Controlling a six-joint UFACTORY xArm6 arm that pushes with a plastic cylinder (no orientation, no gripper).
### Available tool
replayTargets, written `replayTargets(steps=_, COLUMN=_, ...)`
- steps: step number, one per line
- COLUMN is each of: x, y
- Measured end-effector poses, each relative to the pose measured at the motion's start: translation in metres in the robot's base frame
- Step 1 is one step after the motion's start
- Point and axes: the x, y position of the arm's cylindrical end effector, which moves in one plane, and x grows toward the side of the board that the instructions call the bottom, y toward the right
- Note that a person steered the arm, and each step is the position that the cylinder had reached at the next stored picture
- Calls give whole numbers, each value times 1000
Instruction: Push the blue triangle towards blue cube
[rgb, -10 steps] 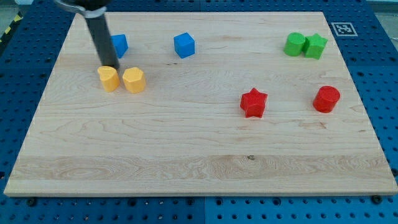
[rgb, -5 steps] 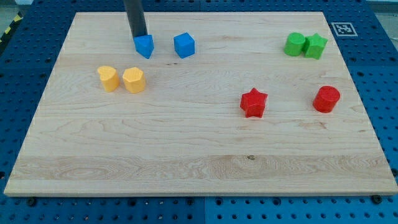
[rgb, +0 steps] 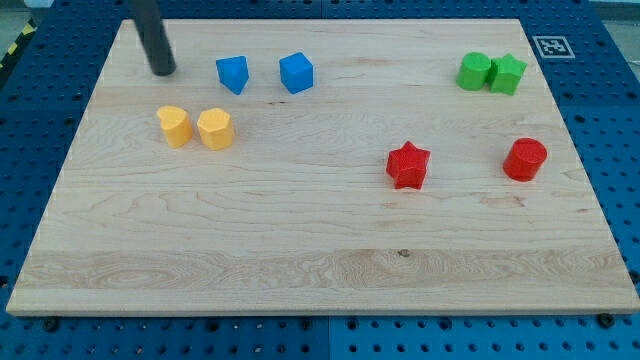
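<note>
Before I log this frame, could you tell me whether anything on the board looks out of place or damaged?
Nothing stands out. The blue triangle sits apart from the blue cube, and my tip rests clear at the triangle's left.

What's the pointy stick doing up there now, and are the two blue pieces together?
My tip left of blue triangle, apart. Triangle near blue cube, small gap. Nothing between them.
</note>
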Motion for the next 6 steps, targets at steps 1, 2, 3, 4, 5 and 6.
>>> replayTargets(steps=1, x=9, y=13)
replayTargets(steps=2, x=-6, y=60)
replayTargets(steps=3, x=-12, y=99)
replayTargets(steps=4, x=-6, y=89)
replayTargets(steps=5, x=17, y=63)
replayTargets(steps=6, x=34, y=82)
